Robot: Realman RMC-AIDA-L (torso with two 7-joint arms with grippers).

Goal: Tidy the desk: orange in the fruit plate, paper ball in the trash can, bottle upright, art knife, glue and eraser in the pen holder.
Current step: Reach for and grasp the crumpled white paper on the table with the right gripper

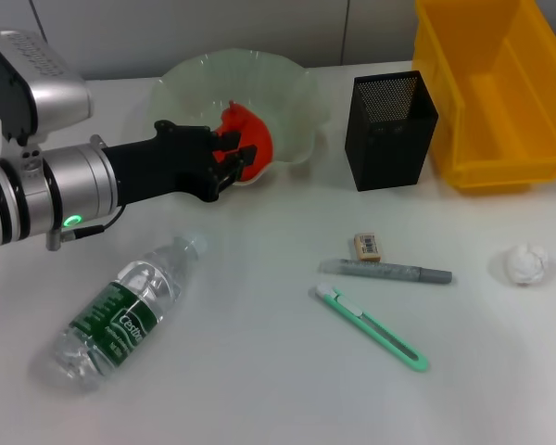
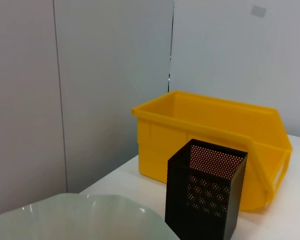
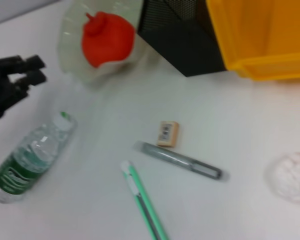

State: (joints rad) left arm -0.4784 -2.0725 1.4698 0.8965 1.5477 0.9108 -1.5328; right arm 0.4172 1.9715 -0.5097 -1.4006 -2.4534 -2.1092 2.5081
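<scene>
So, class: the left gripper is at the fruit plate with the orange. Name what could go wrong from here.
1. The left gripper sits at the near rim of the fruit plate; pulling back could drag or tip the plate.
2. The orange lies close to that rim and might roll out.
3. The bottle lies on its side below the arm and could roll when gripped.
</scene>
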